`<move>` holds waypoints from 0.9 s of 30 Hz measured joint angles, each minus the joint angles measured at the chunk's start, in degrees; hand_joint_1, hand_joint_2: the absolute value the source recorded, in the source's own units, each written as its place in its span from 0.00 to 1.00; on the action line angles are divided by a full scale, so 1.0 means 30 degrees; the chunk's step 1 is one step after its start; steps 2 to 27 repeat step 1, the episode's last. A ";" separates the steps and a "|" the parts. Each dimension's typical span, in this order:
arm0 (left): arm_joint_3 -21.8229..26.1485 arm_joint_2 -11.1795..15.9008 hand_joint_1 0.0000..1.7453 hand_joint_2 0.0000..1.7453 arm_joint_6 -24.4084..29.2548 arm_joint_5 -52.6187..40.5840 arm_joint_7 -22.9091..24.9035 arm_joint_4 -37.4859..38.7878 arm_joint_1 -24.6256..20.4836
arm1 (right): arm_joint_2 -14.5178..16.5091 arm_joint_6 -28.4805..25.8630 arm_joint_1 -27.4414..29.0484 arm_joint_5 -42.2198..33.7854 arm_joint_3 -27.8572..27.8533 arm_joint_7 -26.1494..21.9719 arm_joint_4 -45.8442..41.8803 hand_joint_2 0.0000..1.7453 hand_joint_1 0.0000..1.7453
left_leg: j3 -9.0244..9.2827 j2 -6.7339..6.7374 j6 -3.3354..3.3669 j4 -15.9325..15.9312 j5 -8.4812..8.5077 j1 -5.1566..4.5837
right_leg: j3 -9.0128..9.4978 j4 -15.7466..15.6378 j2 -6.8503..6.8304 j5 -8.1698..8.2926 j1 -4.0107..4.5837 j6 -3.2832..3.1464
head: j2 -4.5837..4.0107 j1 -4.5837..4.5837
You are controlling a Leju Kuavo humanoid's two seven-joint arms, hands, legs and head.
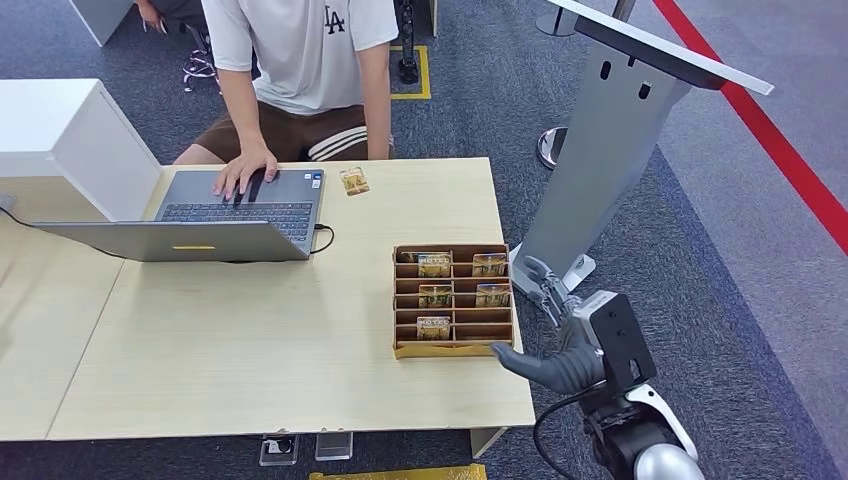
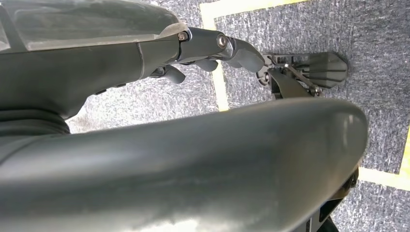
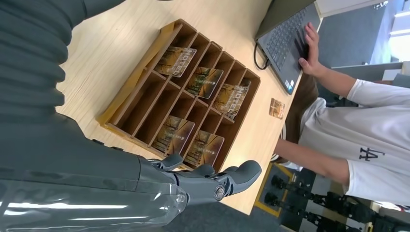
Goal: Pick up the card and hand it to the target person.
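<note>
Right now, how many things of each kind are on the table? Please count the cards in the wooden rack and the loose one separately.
Cards in the rack: 6
Loose card: 1
Rack: 1
Laptop: 1
Total: 9
</note>
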 joint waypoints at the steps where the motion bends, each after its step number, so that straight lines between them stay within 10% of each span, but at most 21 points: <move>1: 0.0000 0.0000 0.00 0.00 -0.0002 0.0000 0.0001 0.0000 0.0000 | 0.0000 0.0005 0.0001 0.0012 -0.0013 0.0002 0.0012 1.00 0.01 | 0.0000 0.0000 0.0000 0.0000 0.0000 0.0000 | 0.0000 0.0000 0.0000 0.0000 0.0000 0.0000 | 0.0000 0.0002; 27: 0.0000 0.0000 0.00 0.00 -0.0002 0.0000 0.0001 0.0000 0.0000 | 0.0000 0.0005 0.0001 0.0012 -0.0013 0.0002 0.0012 1.00 0.01 | 0.0000 0.0000 0.0000 0.0000 0.0000 0.0000 | 0.0000 0.0000 0.0000 0.0000 0.0000 0.0000 | 0.0000 0.0002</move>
